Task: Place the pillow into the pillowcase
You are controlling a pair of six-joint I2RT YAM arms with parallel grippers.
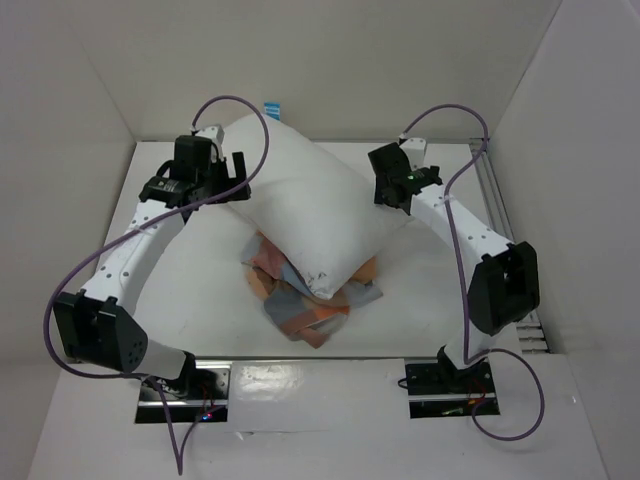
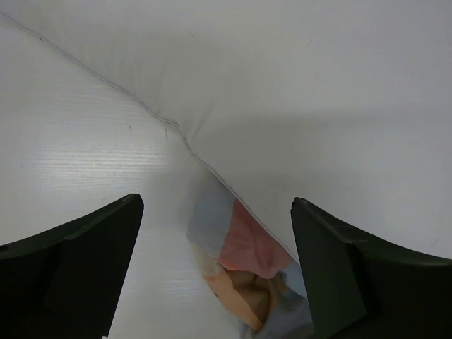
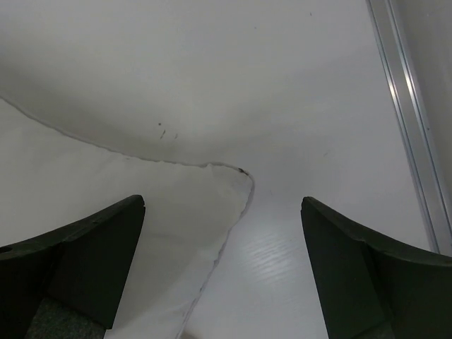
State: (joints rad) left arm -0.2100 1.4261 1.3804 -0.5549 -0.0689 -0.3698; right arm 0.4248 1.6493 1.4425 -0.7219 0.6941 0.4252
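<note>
Wrist cams: left gripper (image 2: 215, 203) fingers (image 2: 78, 261) spread wide, nothing pinched. Right gripper (image 3: 222, 201) is the same, fingers (image 3: 78, 261) wide apart and empty.

Table (image 1: 200, 280): white, walled on three sides, metal rail (image 1: 495, 200) along its right edge.

Pillow (image 1: 300, 200): plain white, lies diagonally mid-table, outside the case. Its far corner is near the back wall. Its near corner, with dark specks, rests on top of the pillowcase (image 1: 310, 300).

Pillowcase: bunched in a heap under the pillow's near end. Orange, blue and grey checks stick out toward the arm bases.

Left gripper (image 1: 240, 178) sits at the pillow's left edge. In the left wrist view the pillow (image 2: 304, 92) seam runs between the fingers, with a bit of pillowcase (image 2: 244, 247) showing under it. Contact: can't tell.

Right gripper (image 1: 392, 200) is at the pillow's right corner. In the right wrist view the corner of the pillow (image 3: 106, 183) points between the fingers, rail (image 3: 406, 106) off to the right.

Purple cables (image 1: 70, 290) loop off both arms. Small blue tag (image 1: 272, 106) sits at the back wall, just behind the pillow.
</note>
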